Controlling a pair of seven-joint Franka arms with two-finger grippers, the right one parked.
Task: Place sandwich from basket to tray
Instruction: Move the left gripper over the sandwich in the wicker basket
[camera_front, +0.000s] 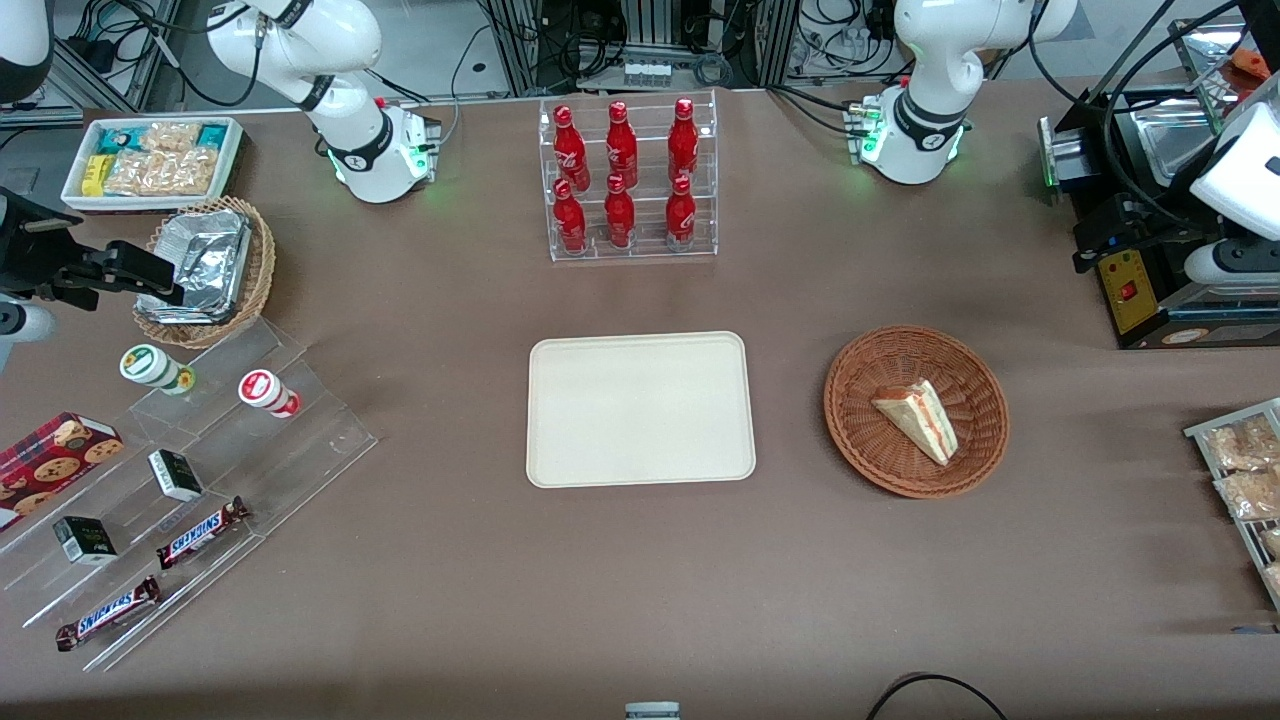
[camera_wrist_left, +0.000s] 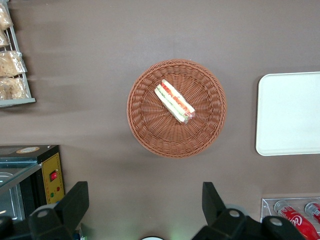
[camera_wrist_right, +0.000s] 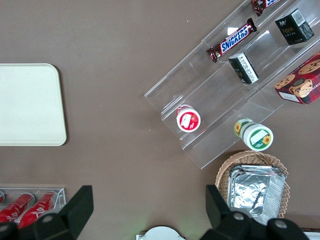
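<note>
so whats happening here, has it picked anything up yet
Nothing is picked up yet. The sandwich lies in the round brown basket, and the cream tray beside it has nothing on it. The working arm's claw hangs high above the table, near the basket, open and holding nothing. So the move from basket to tray has not begun.

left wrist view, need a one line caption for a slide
Open gripper hovers off to the side of the basket holding the sandwich, with the tray beside it.
</note>
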